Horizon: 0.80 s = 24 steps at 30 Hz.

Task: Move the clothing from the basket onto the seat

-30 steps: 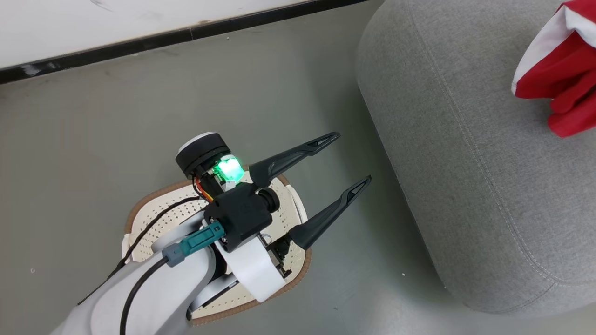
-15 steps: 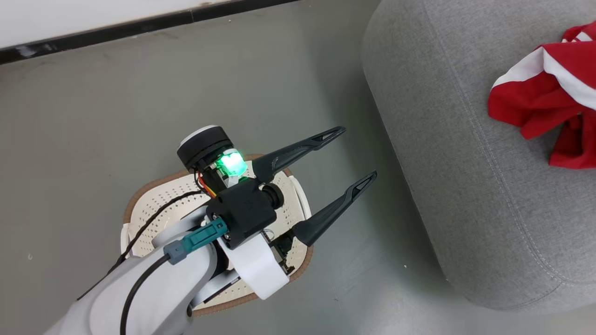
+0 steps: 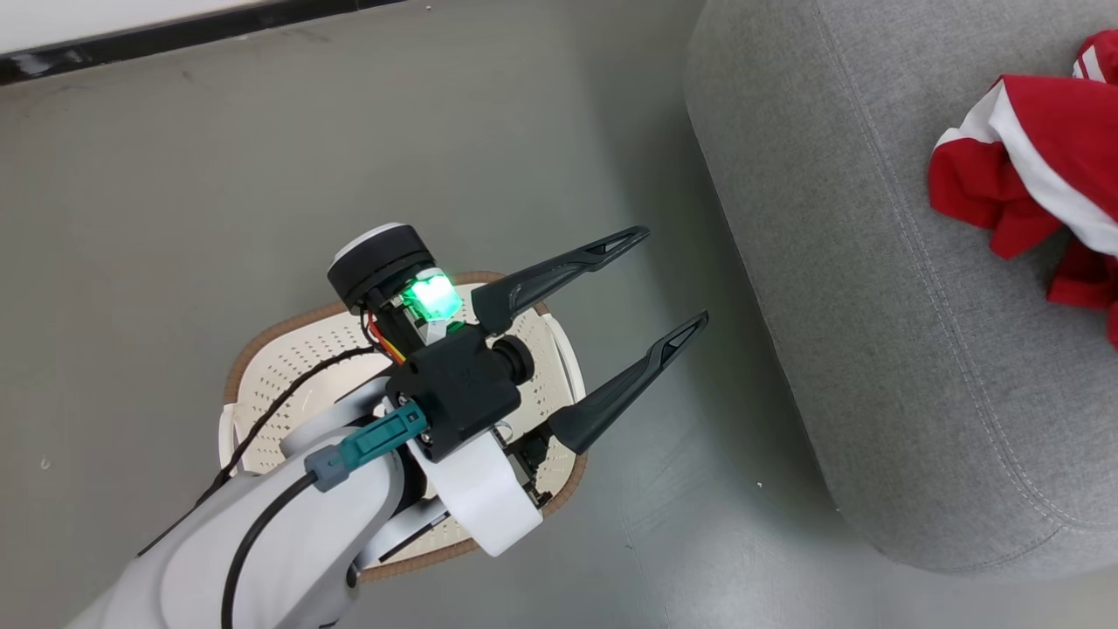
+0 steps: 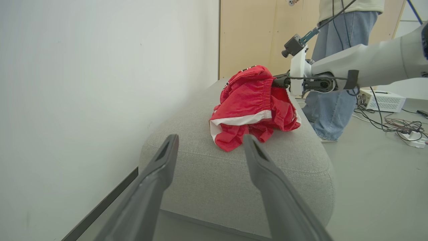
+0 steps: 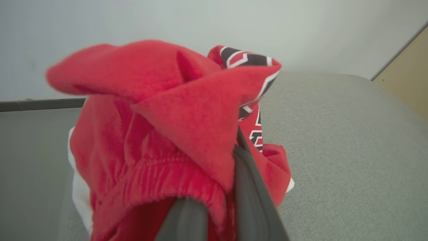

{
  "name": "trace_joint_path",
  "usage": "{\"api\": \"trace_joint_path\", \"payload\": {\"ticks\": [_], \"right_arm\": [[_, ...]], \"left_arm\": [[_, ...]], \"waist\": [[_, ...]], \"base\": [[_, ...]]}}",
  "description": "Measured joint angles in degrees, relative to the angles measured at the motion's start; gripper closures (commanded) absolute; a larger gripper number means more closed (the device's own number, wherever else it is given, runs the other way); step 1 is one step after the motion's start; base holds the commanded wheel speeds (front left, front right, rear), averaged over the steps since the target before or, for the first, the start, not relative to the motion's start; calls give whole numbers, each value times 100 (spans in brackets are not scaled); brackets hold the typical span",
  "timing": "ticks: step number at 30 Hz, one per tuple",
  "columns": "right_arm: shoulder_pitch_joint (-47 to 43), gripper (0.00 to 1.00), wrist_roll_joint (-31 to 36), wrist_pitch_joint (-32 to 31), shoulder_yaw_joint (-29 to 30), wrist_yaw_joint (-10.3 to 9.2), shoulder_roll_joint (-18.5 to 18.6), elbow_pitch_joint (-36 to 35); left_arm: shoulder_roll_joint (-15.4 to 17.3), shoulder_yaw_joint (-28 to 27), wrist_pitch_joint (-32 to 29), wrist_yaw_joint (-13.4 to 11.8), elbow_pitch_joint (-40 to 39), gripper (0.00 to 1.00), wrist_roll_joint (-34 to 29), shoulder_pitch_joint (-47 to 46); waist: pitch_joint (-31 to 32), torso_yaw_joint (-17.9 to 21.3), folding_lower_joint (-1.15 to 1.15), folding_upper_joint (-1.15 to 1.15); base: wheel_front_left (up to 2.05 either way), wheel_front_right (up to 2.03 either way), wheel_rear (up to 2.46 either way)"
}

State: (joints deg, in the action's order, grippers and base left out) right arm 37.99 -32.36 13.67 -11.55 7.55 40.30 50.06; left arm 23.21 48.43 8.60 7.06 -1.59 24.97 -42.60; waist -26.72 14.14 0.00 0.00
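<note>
Drooping onto seat (image 4: 234,180) — crumpled red, white-striped clothing (image 4: 249,100).

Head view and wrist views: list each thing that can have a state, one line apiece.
basket: upright on the floor, visible part empty.
clothing: bunched, out of the basket, lower folds seemingly resting on the seat.
seat: carrying the clothing.
left gripper: fingers open, holding nothing.
right gripper: fingers shut on the top of the clothing.
</note>
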Motion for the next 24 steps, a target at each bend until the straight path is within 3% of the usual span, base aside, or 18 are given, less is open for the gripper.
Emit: {"api": "trace_joint_path", "payload": {"ticks": [8,19,20,22,23,24], "right_arm": [[-67,100,1,1,-36,0,-253,44],[-150,100,-4,1,-124,0,-279,185],[-160,83,-4,2,-134,0,-279,200],[-160,60,4,2,-140,0,-278,223],[-159,60,9,2,-140,0,-279,234],[-159,50,11,2,-142,0,-279,246]], "left_arm": [[-3,4,25,0,-12,0,-9,-9],[-30,94,110,0,43,0,-9,-9],[-35,103,118,0,49,0,-9,-9],[-49,134,145,0,58,0,-9,-7],[-57,151,152,0,64,0,-9,-3],[-60,168,152,0,69,0,-9,-1]], "waist": [[-35,49,0,0],[12,105,0,0],[22,108,0,0],[43,114,0,0],[54,117,0,0],[66,120,0,0]], "base": [[0,0,0],[0,0,0],[0,0,0],[0,0,0],[0,0,0],[0,0,0]]}}
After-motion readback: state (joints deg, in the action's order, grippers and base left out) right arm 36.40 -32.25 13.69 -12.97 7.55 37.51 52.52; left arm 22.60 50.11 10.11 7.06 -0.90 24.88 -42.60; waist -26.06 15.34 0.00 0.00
